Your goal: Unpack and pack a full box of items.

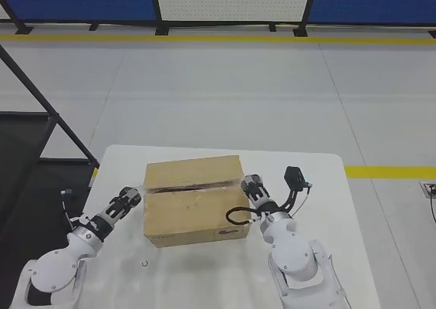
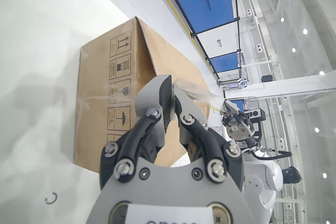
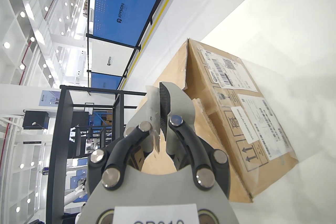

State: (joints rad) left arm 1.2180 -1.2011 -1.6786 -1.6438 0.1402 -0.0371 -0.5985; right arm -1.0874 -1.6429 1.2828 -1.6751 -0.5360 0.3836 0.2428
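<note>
Box (image 1: 193,199): brown cardboard, flaps down, sitting on the white table (image 1: 326,232) between the two grippers.

- Left gripper (image 2: 172,93): fingers pressed together, tips level with the top edge of the box end straight ahead of it. A loose strip of clear tape (image 2: 194,93) curls off the box just beyond the tips. We cannot tell whether any of it is caught between the fingers.
- Right gripper (image 3: 160,93): fingers also pressed together, tips at the top edge of the opposite end of the box. The box runs on ahead of it and off to one side.
- From above, each gripper sits just beside its end of the box. We cannot tell whether either one touches it.

Markings:
- The end facing the left gripper has a column of printed handling pictograms (image 2: 119,78): paired arrows, a glass and an umbrella.
- The end by the right gripper carries white shipping labels (image 3: 228,70) with barcodes and a square code, and more pictograms beneath them.

Arm pose: both forearms come up from the near table edge and angle inward to the box. The left forearm lies low and slanted. The right one is more upright, with its wrist bent.

A small open metal ring (image 2: 51,198) lies on the table near the left arm.
</note>
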